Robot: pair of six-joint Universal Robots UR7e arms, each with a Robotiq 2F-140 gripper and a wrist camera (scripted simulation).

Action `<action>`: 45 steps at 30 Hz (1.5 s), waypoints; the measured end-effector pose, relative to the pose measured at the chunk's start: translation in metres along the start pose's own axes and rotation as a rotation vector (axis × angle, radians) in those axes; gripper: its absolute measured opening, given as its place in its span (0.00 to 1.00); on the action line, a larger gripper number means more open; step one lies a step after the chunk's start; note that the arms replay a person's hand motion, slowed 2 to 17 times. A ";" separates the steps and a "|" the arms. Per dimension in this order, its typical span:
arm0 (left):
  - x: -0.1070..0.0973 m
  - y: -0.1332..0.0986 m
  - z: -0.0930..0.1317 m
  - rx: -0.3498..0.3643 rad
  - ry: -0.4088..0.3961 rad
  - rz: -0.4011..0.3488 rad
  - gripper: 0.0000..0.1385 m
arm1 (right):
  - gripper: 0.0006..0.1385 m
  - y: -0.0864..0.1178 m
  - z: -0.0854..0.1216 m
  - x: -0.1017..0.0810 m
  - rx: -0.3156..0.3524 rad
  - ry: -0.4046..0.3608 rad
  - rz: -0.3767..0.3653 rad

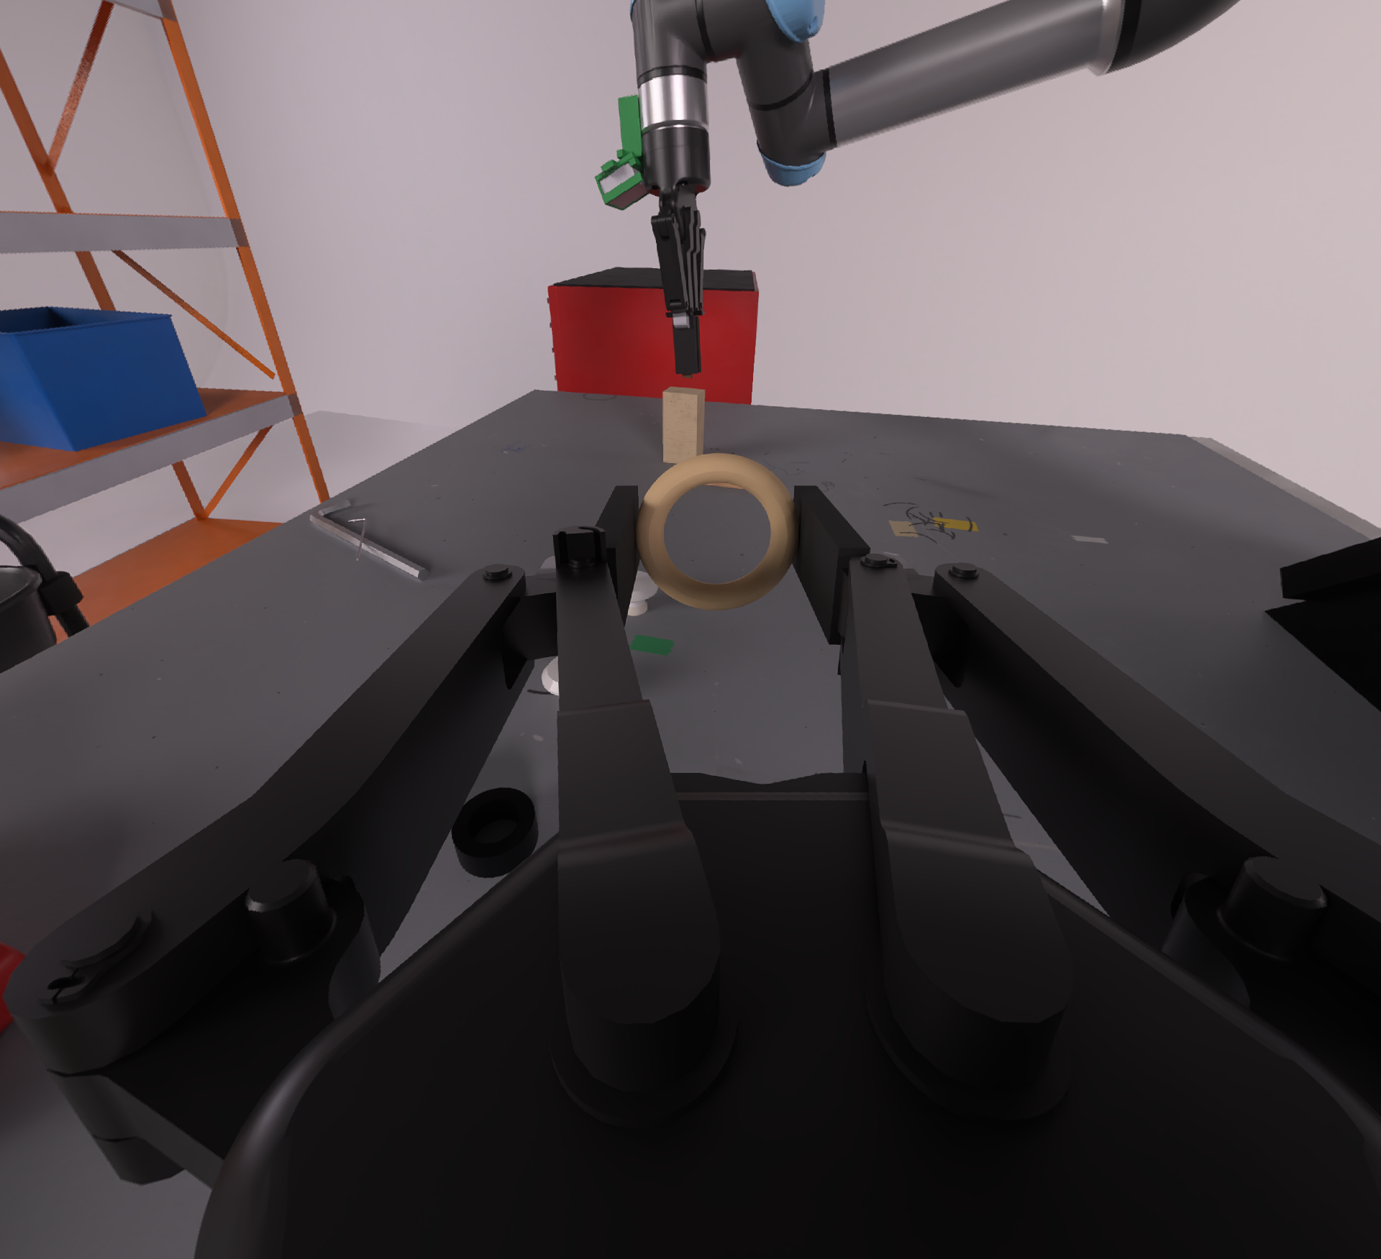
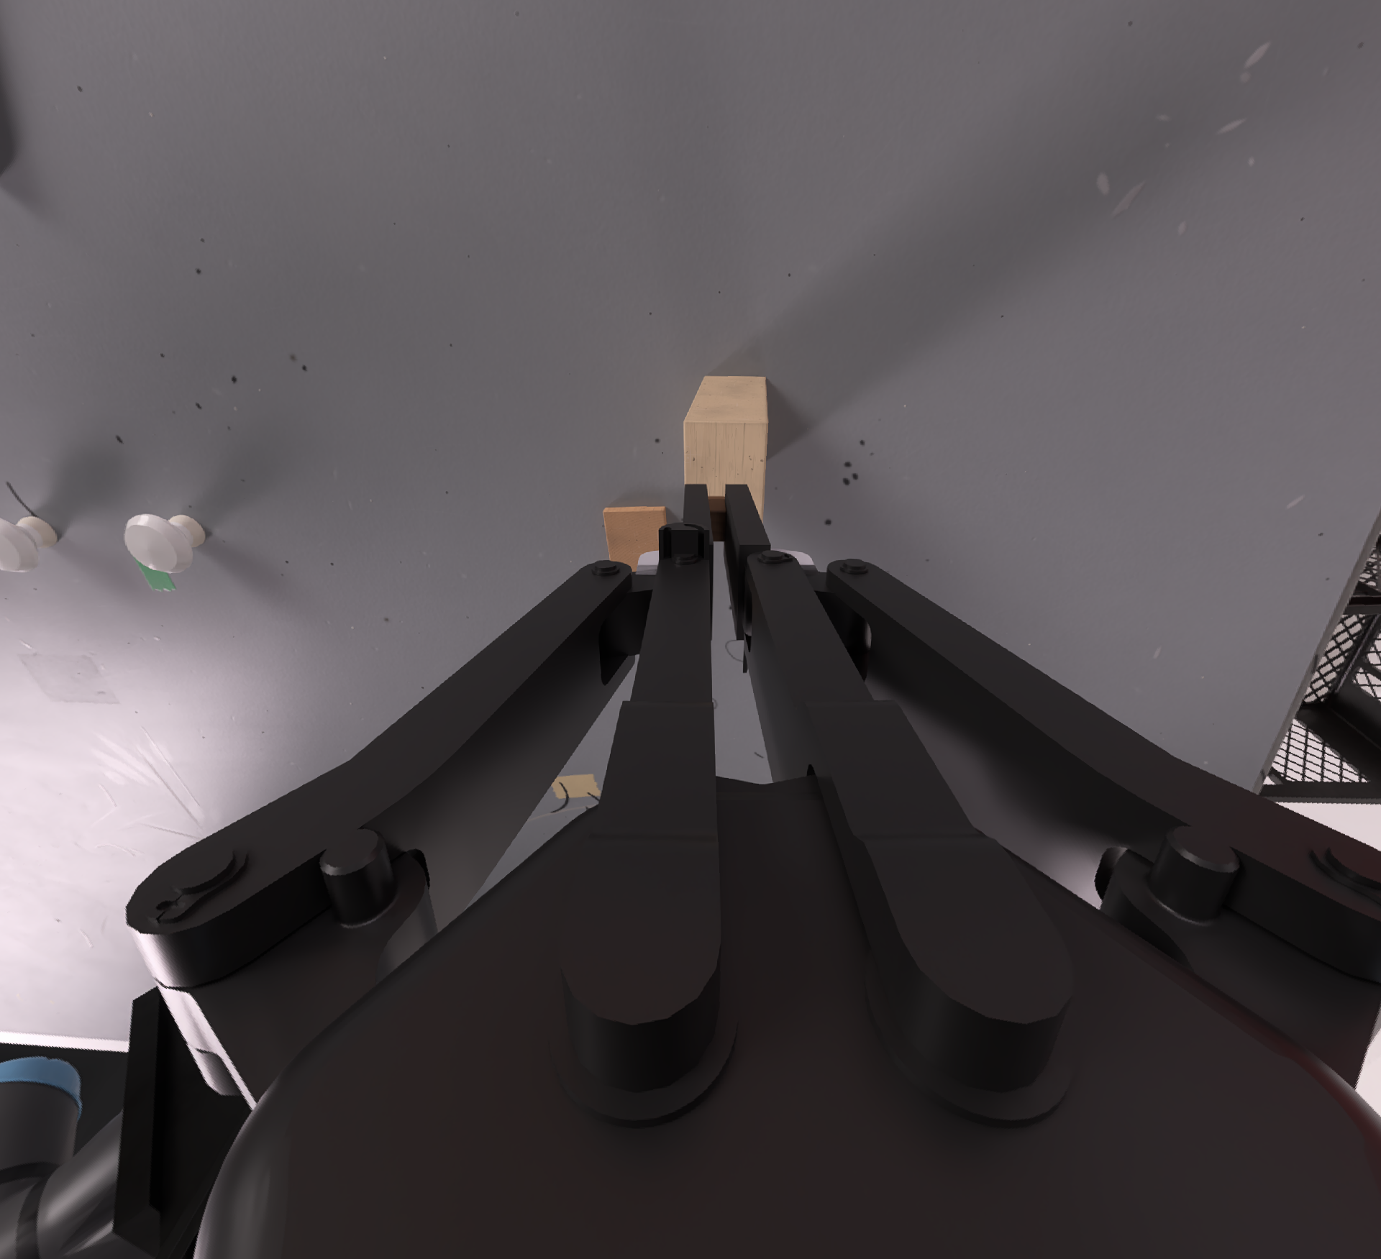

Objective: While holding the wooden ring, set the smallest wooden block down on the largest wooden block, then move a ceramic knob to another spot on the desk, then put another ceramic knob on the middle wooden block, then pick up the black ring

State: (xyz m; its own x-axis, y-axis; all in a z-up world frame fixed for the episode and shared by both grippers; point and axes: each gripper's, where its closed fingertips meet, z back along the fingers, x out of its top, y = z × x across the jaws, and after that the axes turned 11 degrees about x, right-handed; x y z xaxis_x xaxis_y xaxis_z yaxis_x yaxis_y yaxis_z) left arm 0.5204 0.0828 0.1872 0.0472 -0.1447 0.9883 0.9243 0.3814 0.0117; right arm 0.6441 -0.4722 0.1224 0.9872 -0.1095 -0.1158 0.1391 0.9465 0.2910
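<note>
My left gripper (image 1: 715, 531) is shut on the wooden ring (image 1: 777, 536) and holds it upright above the grey desk (image 1: 1046, 551). My right gripper (image 1: 686, 364) hangs fingers-down just above a tall pale wooden block (image 1: 682, 424). In the right wrist view its fingers (image 2: 696, 513) stand close together around a small brown block (image 2: 717, 517), over the pale block (image 2: 726, 435). A darker wooden block (image 2: 634, 530) lies beside it. Two white ceramic knobs (image 2: 161, 539) (image 2: 22, 543) lie at the left. The black ring (image 1: 495, 829) lies on the desk under my left fingers.
A hex key (image 1: 370, 539) lies at the desk's left edge. An orange shelf rack holds a blue bin (image 1: 90, 371) on the left. A red cabinet (image 1: 620, 342) stands behind the desk. A black object (image 1: 1338, 581) sits at the right edge. A green patch (image 1: 652, 644) marks the desk.
</note>
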 end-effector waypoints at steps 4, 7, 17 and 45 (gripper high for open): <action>-0.002 0.001 0.000 -0.001 0.005 0.005 0.40 | 0.04 0.000 -0.003 0.000 0.003 0.010 0.001; -0.003 0.001 -0.001 -0.001 0.008 0.008 0.40 | 0.04 0.000 -0.006 0.001 0.006 0.013 0.000; -0.004 0.002 0.001 -0.005 0.009 0.021 0.40 | 0.04 -0.003 -0.012 0.003 0.005 0.018 -0.010; 0.009 -0.001 0.012 -0.004 -0.016 0.011 0.40 | 0.77 0.007 0.017 0.003 -0.100 -0.107 0.118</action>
State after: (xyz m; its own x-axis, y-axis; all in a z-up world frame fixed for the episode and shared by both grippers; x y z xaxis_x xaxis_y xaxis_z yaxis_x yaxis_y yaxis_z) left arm 0.5149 0.0920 0.1975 0.0517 -0.1261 0.9907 0.9253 0.3793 0.0000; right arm 0.6495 -0.4714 0.1400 0.9996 -0.0223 0.0169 0.0185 0.9797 0.1998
